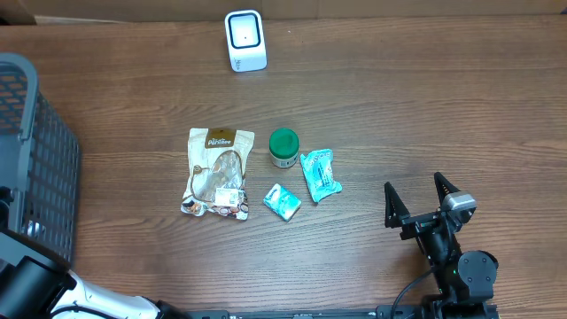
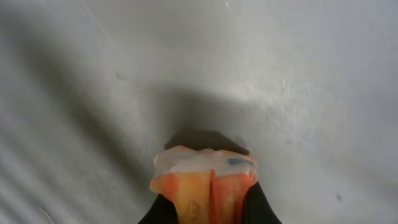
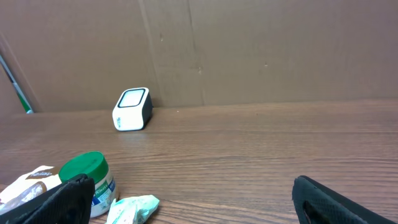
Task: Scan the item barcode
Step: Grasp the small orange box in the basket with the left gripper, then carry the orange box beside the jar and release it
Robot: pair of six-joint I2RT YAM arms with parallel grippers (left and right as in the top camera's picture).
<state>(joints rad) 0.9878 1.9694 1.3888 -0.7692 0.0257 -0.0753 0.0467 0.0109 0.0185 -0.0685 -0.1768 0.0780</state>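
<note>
An orange packet (image 2: 205, 180) is seen in the left wrist view, soft and crumpled, with a whitish, translucent upper edge and a small blue mark near its right corner. It is clenched by the jaws of the left gripper (image 2: 209, 213), one dark finger at each side. It is pointed straight away from the camera, so its long axis appears to be run along the fingers, though its full length cannot be told. No writing or barcode can be read on it. Only a blurred, pale grey surface is seen behind it, and it cannot be made out in the overhead view. The white scanner (image 1: 245, 40) is stood at the far edge of the wooden worktop (image 1: 399, 106), its dark window turned toward the robot. At the middle a white snack bag (image 1: 217, 173) is laid, its header print too small to be read, beside a green-lidded jar (image 1: 283, 148) and two teal packets (image 1: 319, 175). A dark mesh basket (image 1: 44, 168) is set at the left. The jaws of the right gripper (image 1: 412, 182) are spread wide with nothing between them.
</note>
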